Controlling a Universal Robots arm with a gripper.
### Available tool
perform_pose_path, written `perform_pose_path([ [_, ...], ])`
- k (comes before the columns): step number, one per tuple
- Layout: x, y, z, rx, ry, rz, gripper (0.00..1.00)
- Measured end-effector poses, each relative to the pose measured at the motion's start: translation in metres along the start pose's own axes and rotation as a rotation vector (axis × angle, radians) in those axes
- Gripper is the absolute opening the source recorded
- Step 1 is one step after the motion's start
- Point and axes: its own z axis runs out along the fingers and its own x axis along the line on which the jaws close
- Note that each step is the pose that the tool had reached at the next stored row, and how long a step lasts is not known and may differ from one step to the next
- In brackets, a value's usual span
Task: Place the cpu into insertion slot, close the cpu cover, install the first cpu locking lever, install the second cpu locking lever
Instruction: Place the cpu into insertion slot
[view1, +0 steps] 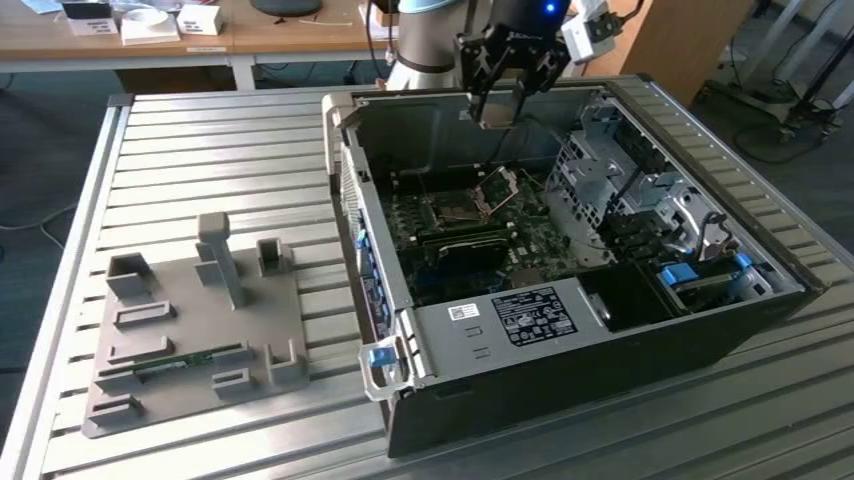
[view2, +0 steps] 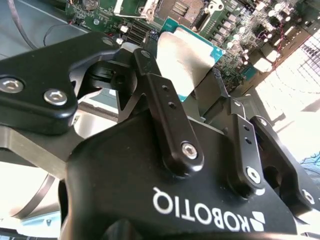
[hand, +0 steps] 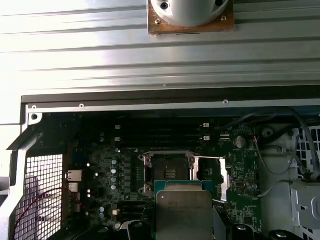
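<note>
**A:** What does your gripper have?

**B:** My gripper (view1: 506, 102) is clenched on the cpu (view2: 182, 57). My fingers (view2: 170, 120) pinch it at two opposite edges, with its metal top in plain sight in both wrist views.

**A:** Where is the chip?

**B:** I hold it in the air over the open computer case (view1: 534, 330) that lies on the worktop (view1: 200, 150). It is well apart from the motherboard (hand: 107, 165) below.

**A:** And the socket?

**B:** The insertion slot (hand: 169, 172) lies bare. In the exterior view the cpu cover (view1: 497, 190) stands tilted up beside it
</note>
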Motion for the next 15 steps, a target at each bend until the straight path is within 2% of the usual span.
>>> perform_pose_path([
  [11, 0.0002, -0.0001, 0.0014, 0.0000, -0.0001, 0.000, 0.54],
  [15, 0.0041, -0.0003, 0.0020, 0.0000, -0.0014, 0.000, 0.54],
])
